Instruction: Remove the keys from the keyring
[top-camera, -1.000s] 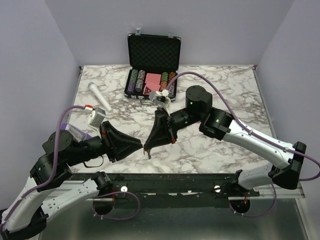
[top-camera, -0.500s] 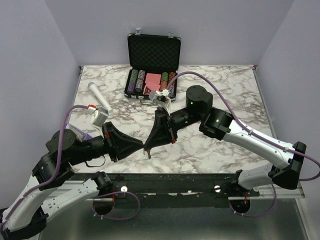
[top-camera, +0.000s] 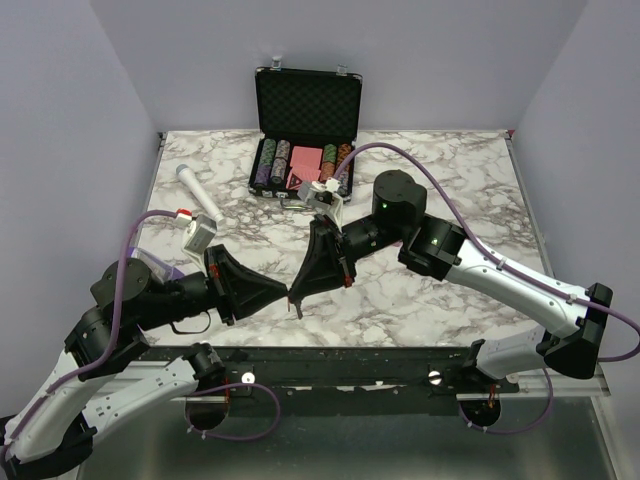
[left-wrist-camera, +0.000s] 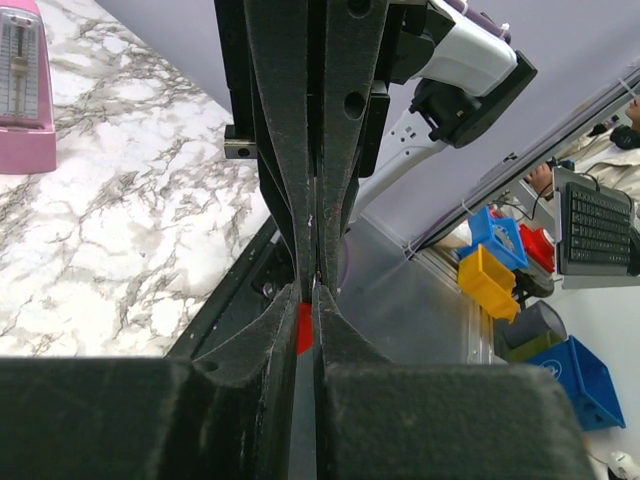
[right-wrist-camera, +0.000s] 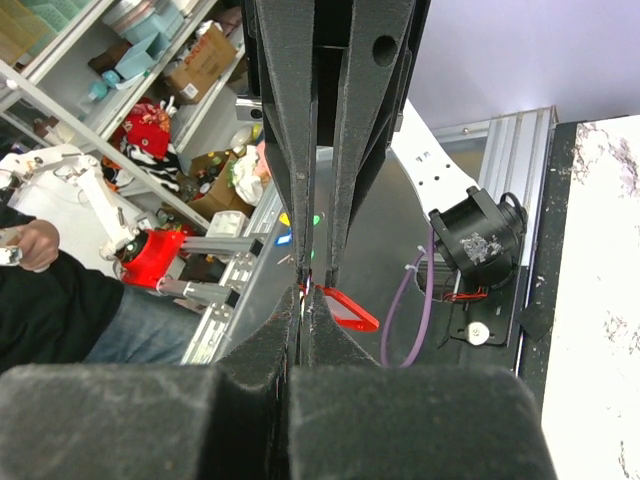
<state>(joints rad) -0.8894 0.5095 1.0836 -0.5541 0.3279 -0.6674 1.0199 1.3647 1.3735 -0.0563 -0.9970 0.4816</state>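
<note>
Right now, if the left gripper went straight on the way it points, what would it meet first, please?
Probably the right gripper, tip to tip with the left gripper; the red keyring shows between the left fingers.

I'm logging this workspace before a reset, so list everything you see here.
black hard case holding poker chips and pink cards: one, lid open, far edge of table
white cylindrical stick: one, white, table's left side
pink plastic metronome: one, pink, on table, seen by left wrist camera
red oval keyring: one, red, where the two claw tips meet
white marble table: one, grey-veined
left claw: one, black, closed on the keyring
right claw: one, black, shut, tip meeting the left's
</note>
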